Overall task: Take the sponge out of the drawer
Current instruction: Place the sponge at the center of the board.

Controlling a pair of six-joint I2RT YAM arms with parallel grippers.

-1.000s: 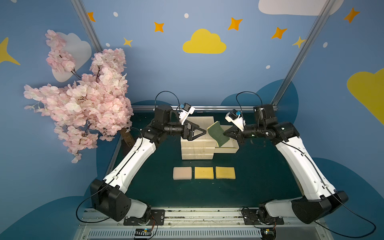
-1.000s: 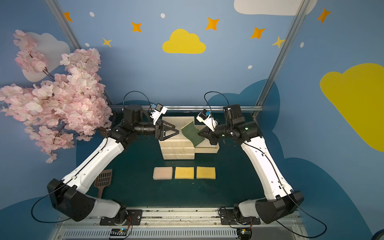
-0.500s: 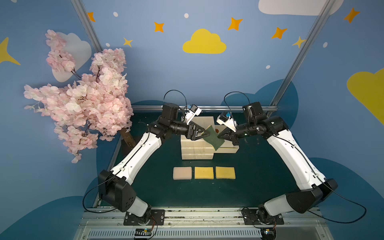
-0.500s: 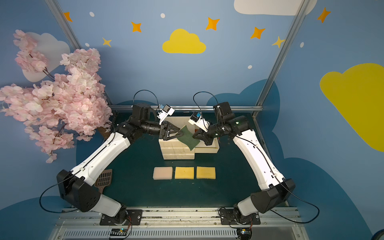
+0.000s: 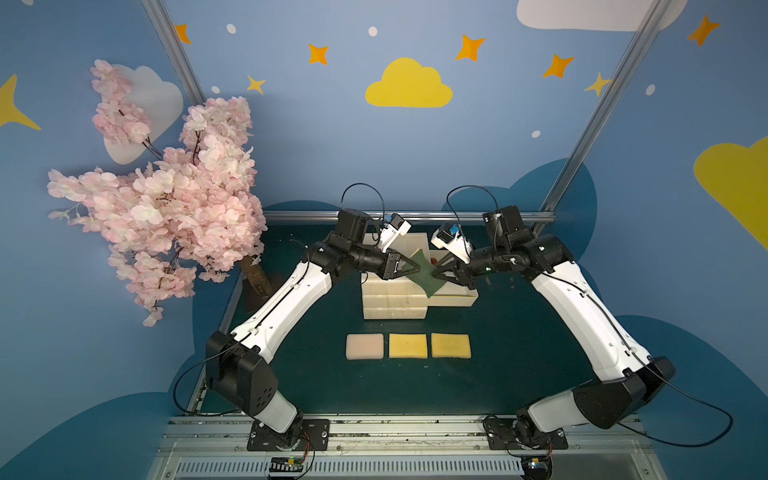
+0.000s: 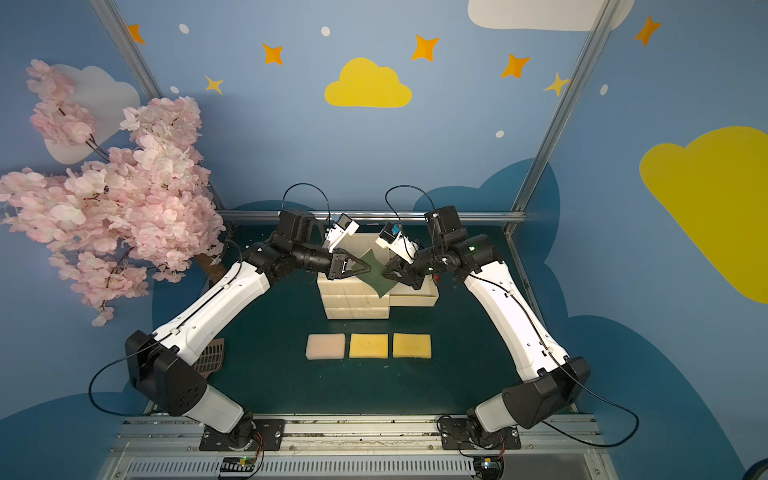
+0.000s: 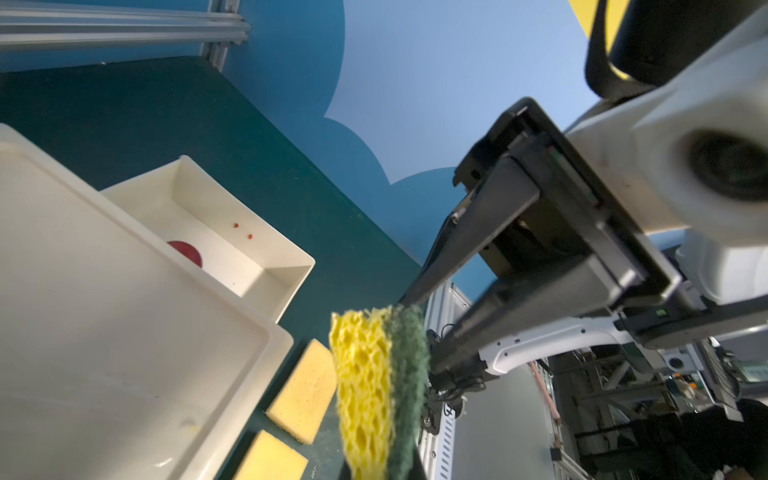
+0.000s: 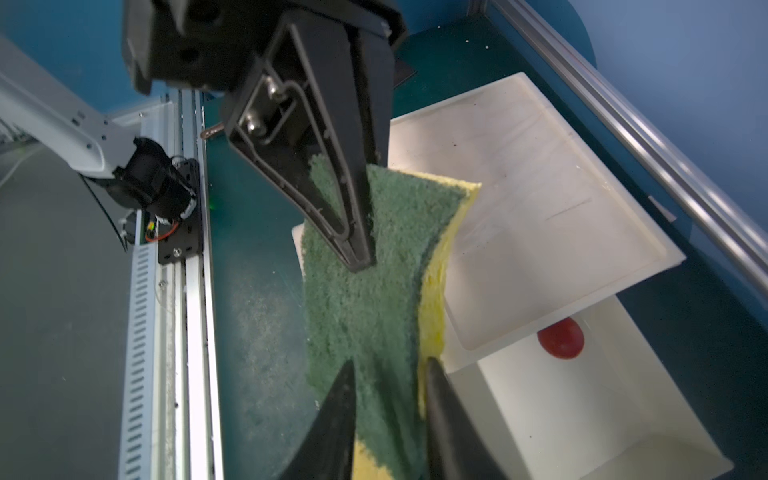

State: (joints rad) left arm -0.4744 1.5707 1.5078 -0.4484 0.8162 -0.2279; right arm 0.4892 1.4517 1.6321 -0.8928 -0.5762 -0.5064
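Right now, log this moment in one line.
left gripper: jaws shut on sponge | right gripper: jaws parted around sponge | drawer: open

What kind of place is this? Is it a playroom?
Probably a robot practice booth, dressed up like a playroom. Two robot arms are bolted to a metal rail. The walls are painted with yellow clouds and stars, beside a pink blossom tree.

In both top views the bench (image 5: 498,374) is seen whole from high above its front edge, looked down on toward the back wall (image 5: 374,158), from well away. Each wrist view is taken close by, along its own arm. The sponge (image 7: 374,386) and the drawer (image 7: 199,191) are shared by both; the right tool (image 7: 419,334) is faced in the left wrist view, the left tool (image 8: 360,257) in the right.
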